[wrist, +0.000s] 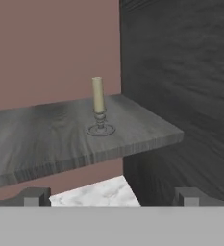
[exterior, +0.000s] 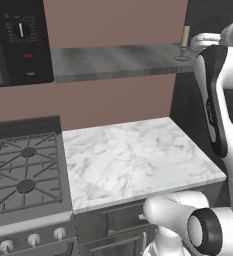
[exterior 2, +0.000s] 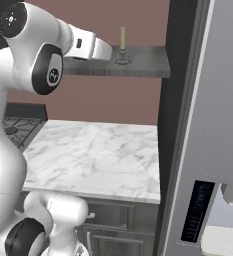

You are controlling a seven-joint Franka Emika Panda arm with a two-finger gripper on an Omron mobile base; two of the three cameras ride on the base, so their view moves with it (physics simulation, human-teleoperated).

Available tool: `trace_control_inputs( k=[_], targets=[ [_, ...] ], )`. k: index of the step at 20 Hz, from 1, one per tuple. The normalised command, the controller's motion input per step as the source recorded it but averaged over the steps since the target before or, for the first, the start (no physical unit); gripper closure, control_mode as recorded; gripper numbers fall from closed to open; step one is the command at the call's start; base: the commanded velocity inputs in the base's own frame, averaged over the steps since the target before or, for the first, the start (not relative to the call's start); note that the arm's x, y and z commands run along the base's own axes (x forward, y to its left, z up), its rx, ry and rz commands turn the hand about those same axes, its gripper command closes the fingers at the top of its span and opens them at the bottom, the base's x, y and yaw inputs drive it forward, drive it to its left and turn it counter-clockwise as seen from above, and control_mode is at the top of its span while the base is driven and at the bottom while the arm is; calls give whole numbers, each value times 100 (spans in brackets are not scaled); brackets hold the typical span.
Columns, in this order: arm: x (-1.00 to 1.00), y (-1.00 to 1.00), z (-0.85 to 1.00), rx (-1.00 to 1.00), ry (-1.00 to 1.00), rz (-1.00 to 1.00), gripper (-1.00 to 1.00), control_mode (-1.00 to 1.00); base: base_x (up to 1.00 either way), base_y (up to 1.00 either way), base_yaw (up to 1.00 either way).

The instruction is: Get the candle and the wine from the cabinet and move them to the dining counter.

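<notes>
The candle [wrist: 98, 103] is a short cream taper in a small grey metal holder, upright near the right end of the cabinet [wrist: 46, 139], a grey streaked open shelf. It also stands on the cabinet [exterior: 113, 61] in the left base view as the candle [exterior: 185, 44], and in the right base view as the candle [exterior 2: 122, 45]. My gripper [wrist: 111, 198] is open with nothing between its fingertips [wrist: 34, 197]. It hangs in front of the shelf's edge, short of the candle and a little below it. The wine and the dining counter are out of view.
Below the shelf lies a small marble top [exterior: 133, 157] beside a gas stove [exterior: 23, 172]. A black microwave [exterior: 18, 40] with a dial hangs at the shelf's left end. A dark side wall [wrist: 180, 86] closes the shelf's right end, with a grey fridge [exterior 2: 213, 125] beyond it.
</notes>
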Motion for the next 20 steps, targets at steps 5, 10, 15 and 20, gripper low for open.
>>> trace_control_inputs(
  k=[5,10,15,20],
  targets=[
    [63,0,0,0,0,0,-100,-100,0,0,0],
    [57,0,0,0,1,2,-100,-100,0,0,0],
    [62,-1,0,0,1,3,-100,-100,0,0,0],
    [49,-8,0,3,0,4,-100,-100,0,0,0]
  ],
)
